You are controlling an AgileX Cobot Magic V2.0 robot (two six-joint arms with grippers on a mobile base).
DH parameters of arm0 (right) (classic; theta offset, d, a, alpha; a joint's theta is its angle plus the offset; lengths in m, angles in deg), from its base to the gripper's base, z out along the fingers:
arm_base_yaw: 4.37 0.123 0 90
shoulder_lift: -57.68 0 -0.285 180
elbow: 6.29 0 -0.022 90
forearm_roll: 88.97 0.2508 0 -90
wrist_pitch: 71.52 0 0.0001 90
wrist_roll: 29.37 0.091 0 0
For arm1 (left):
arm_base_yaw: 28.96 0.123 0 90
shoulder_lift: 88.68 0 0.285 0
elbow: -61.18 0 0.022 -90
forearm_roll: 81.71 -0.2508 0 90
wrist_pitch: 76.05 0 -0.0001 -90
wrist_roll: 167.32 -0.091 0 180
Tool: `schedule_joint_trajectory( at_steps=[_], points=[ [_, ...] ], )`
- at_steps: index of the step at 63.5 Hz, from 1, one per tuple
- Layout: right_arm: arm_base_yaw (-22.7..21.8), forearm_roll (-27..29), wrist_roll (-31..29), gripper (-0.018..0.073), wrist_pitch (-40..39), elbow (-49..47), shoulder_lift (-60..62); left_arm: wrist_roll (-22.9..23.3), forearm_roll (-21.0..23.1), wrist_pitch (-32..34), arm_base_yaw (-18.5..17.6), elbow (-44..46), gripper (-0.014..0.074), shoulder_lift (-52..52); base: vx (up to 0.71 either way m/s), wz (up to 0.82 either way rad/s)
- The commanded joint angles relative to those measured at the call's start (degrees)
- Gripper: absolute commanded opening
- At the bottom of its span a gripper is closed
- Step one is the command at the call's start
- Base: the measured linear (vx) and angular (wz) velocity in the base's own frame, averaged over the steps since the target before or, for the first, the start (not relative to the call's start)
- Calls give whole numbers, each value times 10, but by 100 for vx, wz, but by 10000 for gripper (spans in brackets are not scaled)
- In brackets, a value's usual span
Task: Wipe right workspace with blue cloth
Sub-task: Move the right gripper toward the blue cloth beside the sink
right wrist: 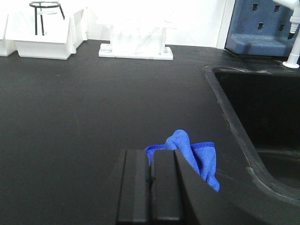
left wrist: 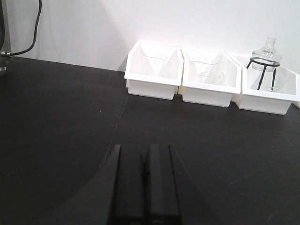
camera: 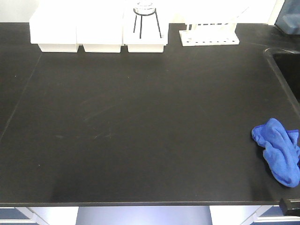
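You see three white bins point(left wrist: 206, 96) at the back of the tabletop point(camera: 140, 117). The right one holds a glass flask point(left wrist: 266, 56) on a black wire stand point(left wrist: 262, 75). Next to them stands a white tube rack point(camera: 209, 35). The blue cloth point(camera: 278, 149) lies crumpled at the tabletop's right front, near the sink point(right wrist: 262, 108). Your right fingers point(right wrist: 164, 183) are closed on nothing, and the cloth lies just beyond their tips, slightly right. Your left fingers point(left wrist: 131, 183) are closed too, also empty.

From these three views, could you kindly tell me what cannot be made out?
Blue cloth: its near side, hidden behind the shut right claw, right wrist view.
Sink: its floor, dark and cut by the frame edge, right wrist and front views.
Left claw: everything behind its fingers, cut by the bottom edge, left wrist view.
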Motion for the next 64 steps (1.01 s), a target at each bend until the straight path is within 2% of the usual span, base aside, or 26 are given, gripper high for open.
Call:
schedule_joint_trajectory(
  at_steps=[1,64],
  points=[
    [-3,-1,-1,-8,-46,12,6,5,4,48,0,-18,-6,9,0,0],
    [-3,-13,-7,-8,-52,11,6,5,4,48,0,-18,-6,9,0,0]
  ],
)
